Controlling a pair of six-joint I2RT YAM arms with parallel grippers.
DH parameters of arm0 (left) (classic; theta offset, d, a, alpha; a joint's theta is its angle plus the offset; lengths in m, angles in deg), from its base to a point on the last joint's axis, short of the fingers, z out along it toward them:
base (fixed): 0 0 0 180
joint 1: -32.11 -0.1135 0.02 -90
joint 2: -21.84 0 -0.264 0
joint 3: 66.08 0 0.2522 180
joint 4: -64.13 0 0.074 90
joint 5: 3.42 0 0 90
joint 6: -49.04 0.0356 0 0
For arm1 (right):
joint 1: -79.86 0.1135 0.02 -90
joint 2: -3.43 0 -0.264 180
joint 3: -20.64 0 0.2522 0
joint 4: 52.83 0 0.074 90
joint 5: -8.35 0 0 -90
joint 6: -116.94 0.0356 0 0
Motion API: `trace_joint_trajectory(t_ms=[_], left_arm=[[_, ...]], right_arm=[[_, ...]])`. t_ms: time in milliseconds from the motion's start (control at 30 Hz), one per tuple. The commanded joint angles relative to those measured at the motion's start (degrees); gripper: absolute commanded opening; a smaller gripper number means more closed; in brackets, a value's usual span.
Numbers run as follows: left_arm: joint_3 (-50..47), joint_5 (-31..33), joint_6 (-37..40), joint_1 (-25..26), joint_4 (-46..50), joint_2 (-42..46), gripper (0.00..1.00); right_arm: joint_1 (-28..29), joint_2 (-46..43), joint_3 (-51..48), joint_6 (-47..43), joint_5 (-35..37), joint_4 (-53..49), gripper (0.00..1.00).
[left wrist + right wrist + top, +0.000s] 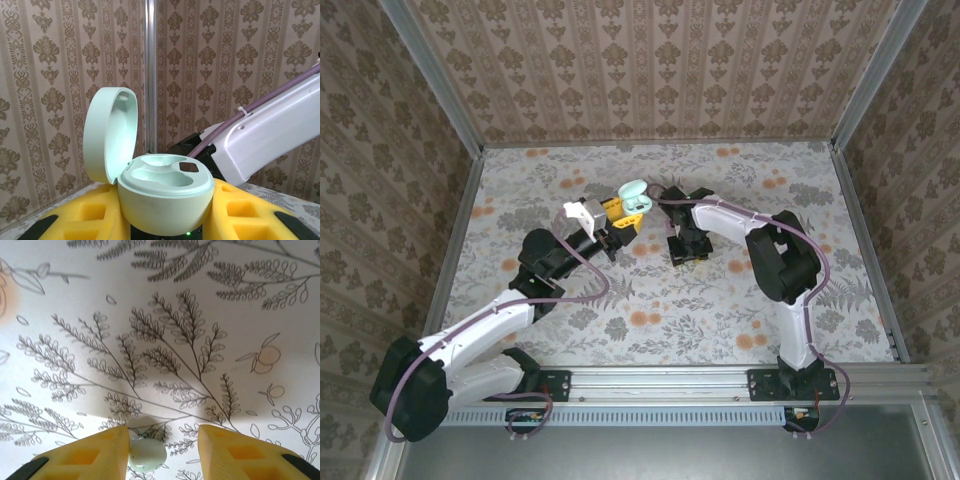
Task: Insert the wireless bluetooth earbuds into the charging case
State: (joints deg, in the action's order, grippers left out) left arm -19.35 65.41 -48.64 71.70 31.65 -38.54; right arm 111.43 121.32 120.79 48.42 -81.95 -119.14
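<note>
1. Where the left arm ends over the middle of the table [720, 320], the left gripper [620, 214] is clenched on the charging case [634, 198] and holds it off the surface.
2. Charging case [165, 200], left wrist view: a mint-green, matte, rounded pebble shape. Its base sits squarely between the two yellow fingers [85, 220], with a finger pressed to either side.
3. Lid [107, 132]: hinged open and standing upright on the picture-left side of the base, its hollow inner face turned toward the base.
4. Base top face: two moulded hollows, with a small dark square patch [189, 166] beside the right-hand one.
5. Right arm [270, 135]: a white link with a purple cable [280, 92], seen behind the case and to its right.
6. Right gripper [684, 248]: near the case and to its right in the top view, lower, pointing down at the flowered tabletop.
7. Right gripper [163, 436], wrist view: the jaws are released and stand apart.
8. Earbud [148, 454]: small, pale green and rounded, lying on the table between the right gripper's fingers. It is touching or just beside the picture-left finger [95, 452], and a clear gap separates it from the other.
9. Backdrop: patterned brown wallpaper [50, 75] with a vertical metal post [150, 70] behind the case.
</note>
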Motion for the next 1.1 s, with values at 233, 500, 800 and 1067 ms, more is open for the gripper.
trace_joint_trajectory(t_ms=[233, 500, 800, 1067], left_arm=[[1.5, -0.3, 0.4, -0.4, -1.0, 0.2, 0.32], [1.7, -0.7, 0.4, -0.3, -1.0, -0.1, 0.32], [1.5, -0.5, 0.7, -0.4, -0.5, 0.6, 0.32], [1.4, -0.3, 1.0, -0.4, -0.3, 0.7, 0.32]], right_arm=[[0.3, -6.1, -5.6, -2.9, -3.5, -1.2, 0.43], [0.2, -8.7, -8.9, -1.3, -3.8, 0.6, 0.42], [-3.1, -15.1, -16.7, 8.5, -12.9, 11.8, 0.41], [-5.0, -18.9, -25.4, 20.4, -19.1, 21.6, 0.41]])
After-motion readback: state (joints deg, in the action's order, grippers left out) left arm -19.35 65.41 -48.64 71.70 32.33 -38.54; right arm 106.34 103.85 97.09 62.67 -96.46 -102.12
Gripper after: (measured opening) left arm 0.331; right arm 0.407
